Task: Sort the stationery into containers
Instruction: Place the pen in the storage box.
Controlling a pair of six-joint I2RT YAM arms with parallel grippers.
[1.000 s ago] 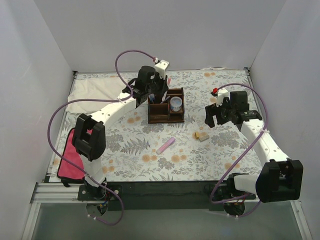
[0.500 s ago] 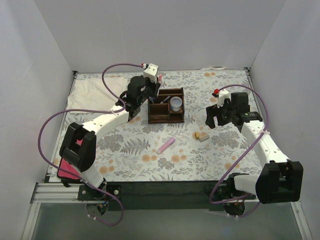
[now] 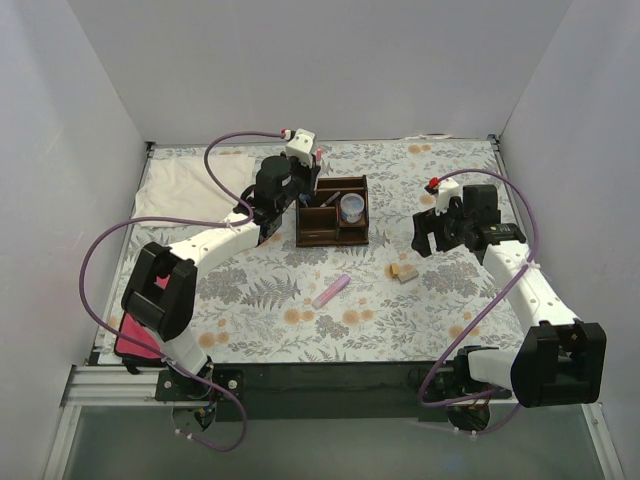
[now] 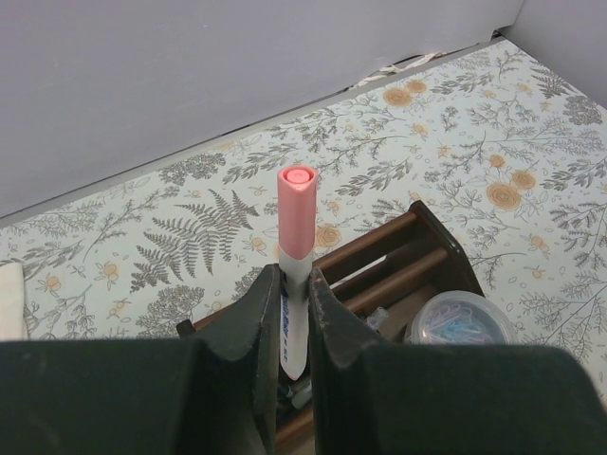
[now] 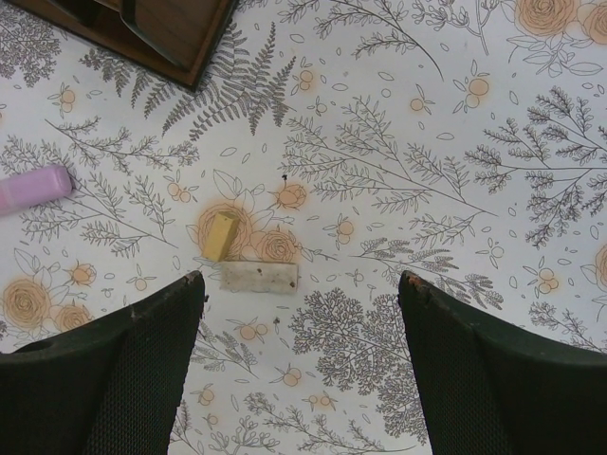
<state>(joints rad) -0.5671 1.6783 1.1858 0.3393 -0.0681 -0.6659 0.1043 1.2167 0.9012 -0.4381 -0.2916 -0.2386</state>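
Clamping the pink-and-white pen [image 4: 295,237] upright in the left gripper [image 4: 292,303], pink cap up, right over the organiser's [image 4: 422,248] back-left corner. Got a bluish cup [image 4: 462,320] of clips inside the organiser too. Lying loose in front of the organiser: pale pink bar [image 3: 331,291]. Off to its front-right, tiny tan block [image 5: 220,236] beside a whitish piece [image 5: 259,277], under the right gripper [image 5: 299,284], spread wide, holding nothing.

Desk [image 3: 450,170] boxed in on three sides: back wall [image 3: 320,60], left wall [image 3: 60,150], right wall [image 3: 590,130], all plain pale grey panels. Desk top under a floral cover [image 3: 260,300], ferns and orange blooms on white. Black strip [image 3: 330,378] along near edge, aluminium rail [image 3: 100,385] at left corner. Light even, shadows soft.
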